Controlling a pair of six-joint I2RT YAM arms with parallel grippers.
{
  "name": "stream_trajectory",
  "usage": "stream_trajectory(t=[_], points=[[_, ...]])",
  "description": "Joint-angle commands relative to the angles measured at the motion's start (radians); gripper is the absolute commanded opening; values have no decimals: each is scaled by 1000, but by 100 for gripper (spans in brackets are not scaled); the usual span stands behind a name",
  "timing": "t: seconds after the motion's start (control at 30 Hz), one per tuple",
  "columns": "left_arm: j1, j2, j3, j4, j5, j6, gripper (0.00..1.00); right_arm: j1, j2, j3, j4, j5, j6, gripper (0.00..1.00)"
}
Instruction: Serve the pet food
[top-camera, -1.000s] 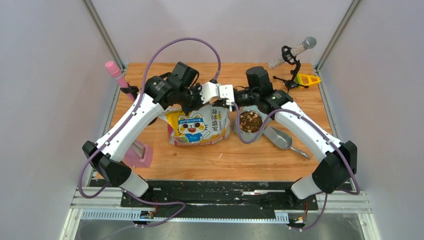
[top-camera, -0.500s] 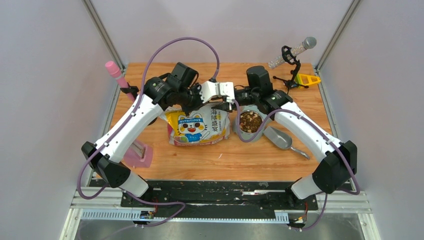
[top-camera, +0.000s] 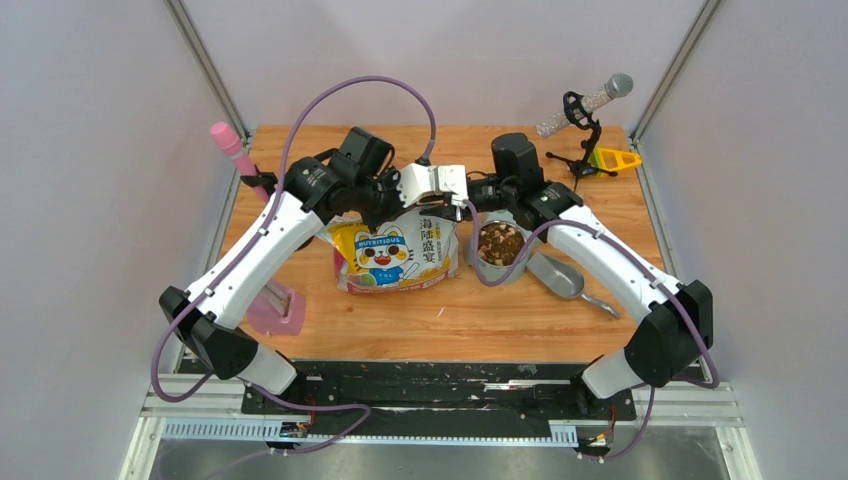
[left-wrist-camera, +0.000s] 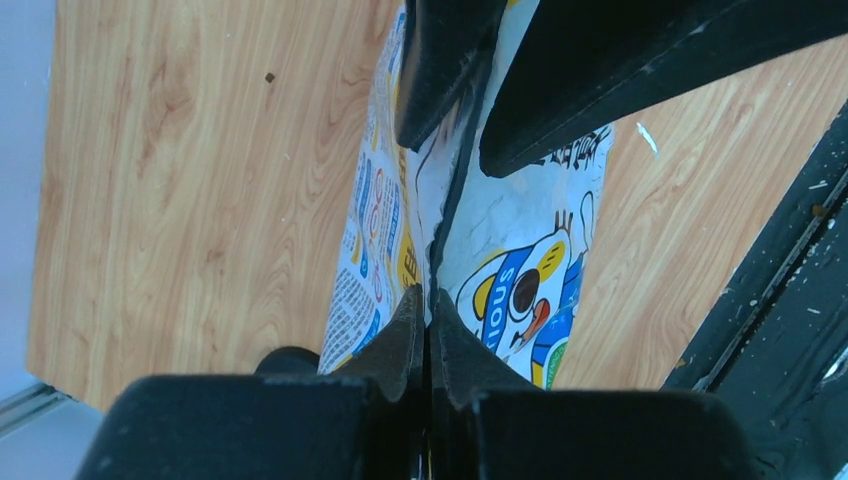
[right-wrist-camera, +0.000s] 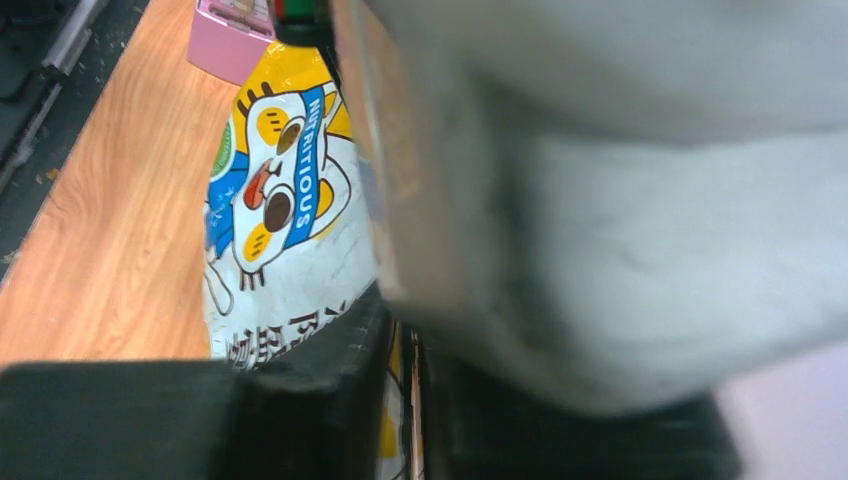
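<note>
Closing step, as judged: left gripper (left-wrist-camera: 428, 310) is clenching jaws on the bag (top-camera: 395, 255) top edge and right gripper is opening its jaws, while pet food (top-camera: 500, 243) is sitting in the bowl (top-camera: 526, 250) beside it; next, releasing cleanly.

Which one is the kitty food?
Look at the wooden table, just right of the cartoon-cat bag in its middle. There a round metal bowl holds the pet food: little brown crumbs, unlike the plain grey scoop beside it.
</note>
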Motion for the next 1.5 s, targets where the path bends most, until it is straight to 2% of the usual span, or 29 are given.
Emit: stream_trajectory(t=[0.0,0.07,0.17,0.33,0.37,0.4,0.43,0.57,0.7,0.73,0.83,0.9,0.93,1.17,1.23,1.27,1.3,1.37,1.47], points=[[-13,-107,36,199,31,-1,0,28,-64,-3,35,46,-26,37],[-13,-115,31,199,30,2,0,24,-77,-6,-4,86,-44,41],[-14,-121,23,199,32,9,0,10,-82,9,-99,96,-67,40],[-13,-124,20,199,32,14,0,-17,-95,4,-145,136,-76,37],[-13,-126,19,199,31,17,0,-21,-98,3,-153,140,-80,29],[-13,-126,18,199,31,17,0,-25,-98,4,-160,138,-80,9],[-13,-126,17,199,28,19,0,-28,-97,8,-162,132,-75,1],[-14,-124,14,202,17,20,0,-33,-97,20,-179,134,-68,0],[-13,-130,10,204,17,22,0,-51,-113,17,-179,187,-56,36],[-13,-132,9,203,16,24,0,-58,-120,10,-179,197,-57,37],[-13,-141,-1,205,12,29,0,-76,-146,-6,-189,221,-64,25],[-13,-142,-3,207,8,30,0,-95,-160,-13,-199,197,-69,4],[-13,-143,-4,206,9,31,0,-100,-163,-9,-209,169,-69,0],[-13,-145,-5,198,42,52,0,-102,-130,37,-269,111,-72,0],[-13,-145,-6,189,79,77,7,-103,-122,50,-271,76,-52,0],[-15,-147,-11,184,107,85,19,-103,-118,57,-269,59,-31,0],[-16,-147,-13,181,121,106,24,-103,-114,66,-269,40,-14,0],[-23,-143,-23,180,161,134,40,-103,-109,82,-241,20,61,0],[-34,-135,-32,180,206,168,54,-102,-111,92,-220,9,128,0]])
